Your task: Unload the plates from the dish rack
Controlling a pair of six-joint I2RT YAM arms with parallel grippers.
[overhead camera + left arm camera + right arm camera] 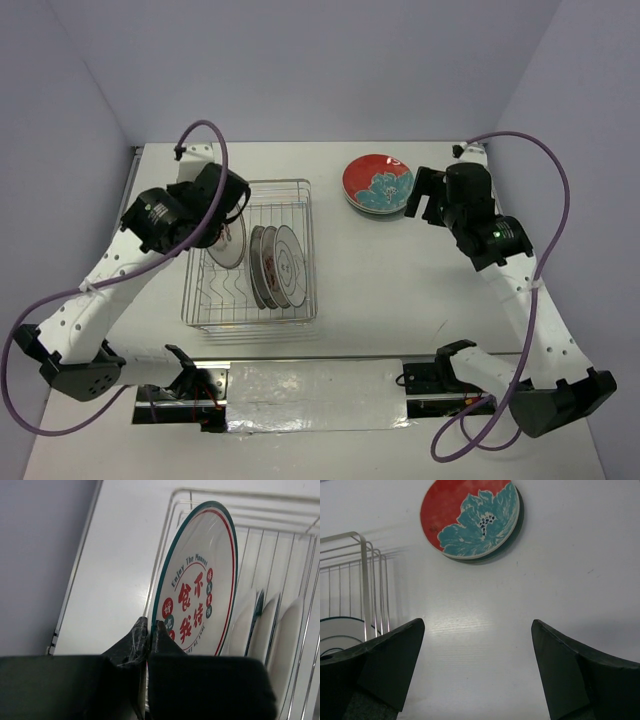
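My left gripper [150, 626] pinched the rim of a white, teal-rimmed ceramic plate [197, 585] in the silver wire dish rack [250, 318]; next, probably, a straight upward lift.

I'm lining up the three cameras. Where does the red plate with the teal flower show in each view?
Top external: red plate with the teal flower in the upper right of centre, lying on the table to the right of the dish rack.
Left wrist: not in it.
Right wrist: top centre.
Shared landmark: the dish rack, whose wires also show in the left wrist and right wrist views.
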